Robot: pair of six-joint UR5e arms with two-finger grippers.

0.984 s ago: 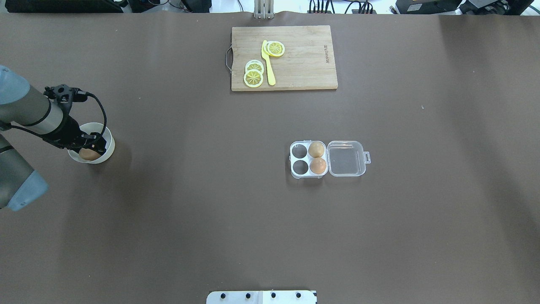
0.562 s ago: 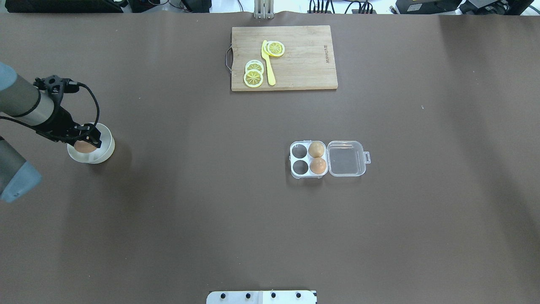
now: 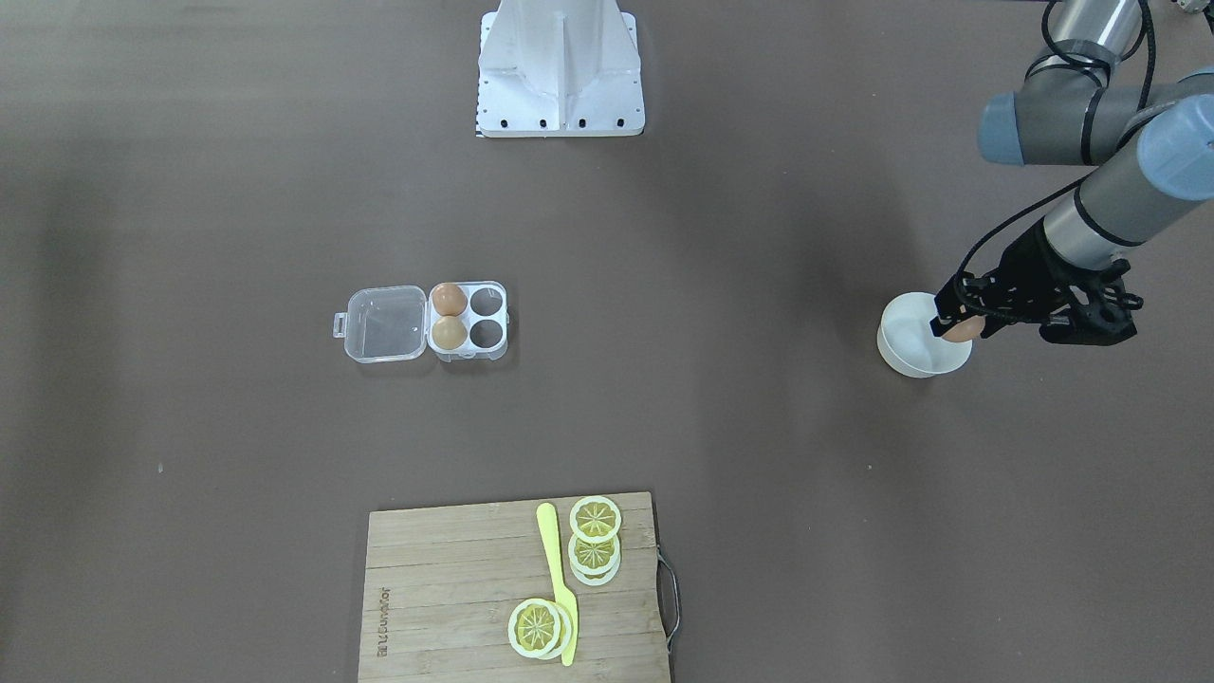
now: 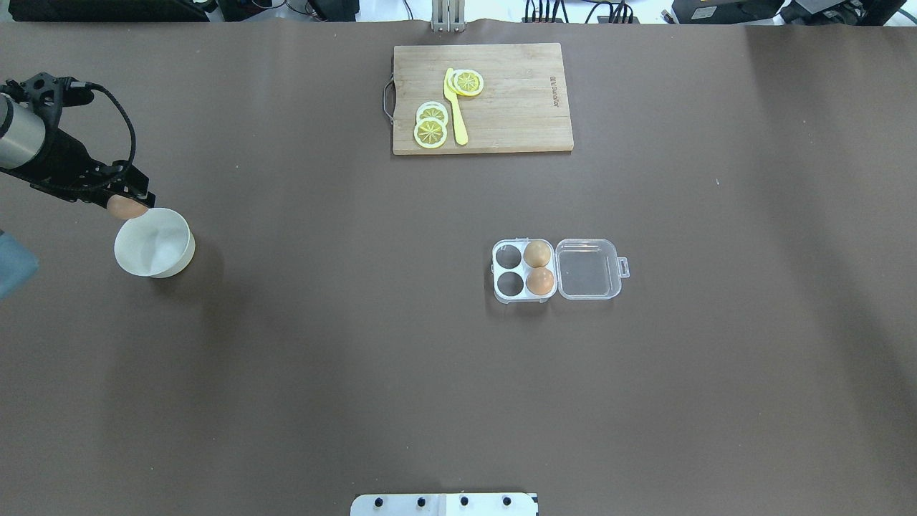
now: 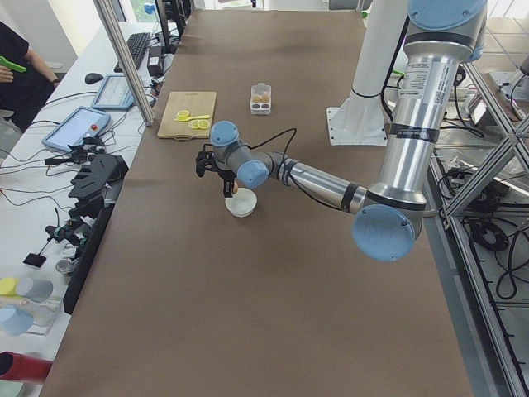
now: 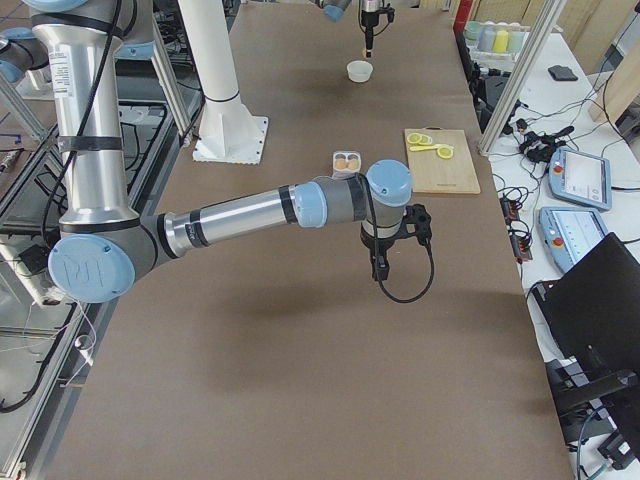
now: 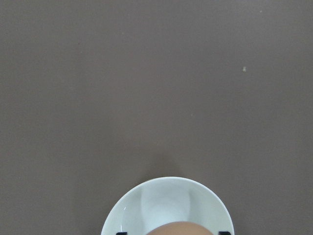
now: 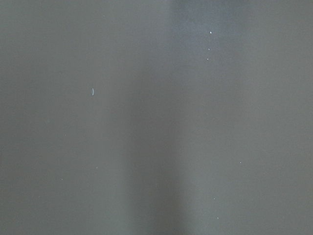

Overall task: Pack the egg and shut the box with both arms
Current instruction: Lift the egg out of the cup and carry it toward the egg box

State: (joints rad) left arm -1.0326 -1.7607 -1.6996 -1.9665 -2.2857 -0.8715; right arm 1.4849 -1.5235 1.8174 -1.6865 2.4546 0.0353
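My left gripper [image 4: 129, 206] is shut on an orange-brown egg [image 4: 125, 208] and holds it in the air just beyond the far rim of the white bowl [image 4: 161, 242]. The left wrist view shows the egg [image 7: 181, 228] at the bottom edge over the bowl [image 7: 164, 200]. The clear box [image 4: 522, 269] lies open near the table's middle, lid [image 4: 586, 271] flat to its right. Two eggs [image 4: 537, 254] fill its lid-side cells; the other two cells are empty. My right gripper [image 6: 380, 272] shows only in the exterior right view, above bare table; it is empty, but I cannot tell whether it is open or closed.
A wooden cutting board [image 4: 516, 107] with lemon slices [image 4: 430, 132] and a yellow knife [image 4: 455, 107] lies at the far edge. The white robot base [image 3: 560, 76] stands at the near edge. Brown table lies between bowl and box.
My left gripper has risen out of the bowl with the egg and moved toward the far left. The bowl now shows empty. The box has not moved.
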